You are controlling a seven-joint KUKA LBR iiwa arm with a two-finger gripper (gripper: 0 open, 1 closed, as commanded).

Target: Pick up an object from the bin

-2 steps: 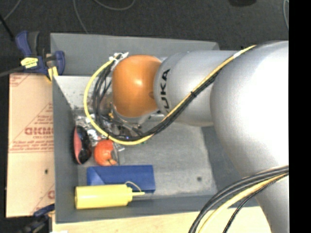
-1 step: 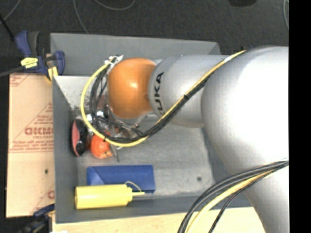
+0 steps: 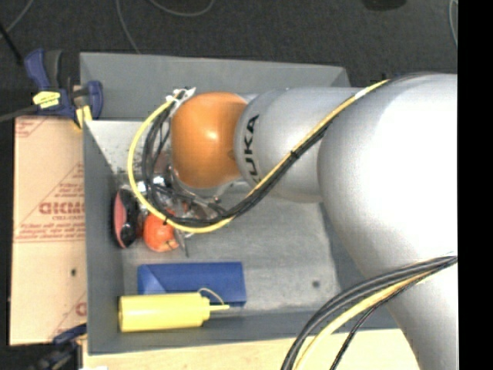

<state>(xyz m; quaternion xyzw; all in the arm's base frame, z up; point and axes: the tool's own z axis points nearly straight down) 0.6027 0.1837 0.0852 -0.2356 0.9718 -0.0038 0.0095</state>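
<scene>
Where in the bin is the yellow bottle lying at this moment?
In the camera view the yellow bottle lies on its side in the lower left corner of the bin, right below the blue block.

A grey bin (image 3: 293,245) is seen. At lower left, a yellow bottle (image 3: 162,313) and a blue box (image 3: 192,280) are shown; left of centre, an orange-red ball (image 3: 158,235) and a pink-and-black oval thing (image 3: 123,218).

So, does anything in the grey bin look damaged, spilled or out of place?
Nothing stands out. The yellow plastic bottle lies on its side beside the flat blue block; the small orange-red ball and the pink and black oval thing lie by the wall at the view's left. No spill or breakage shows.
</scene>
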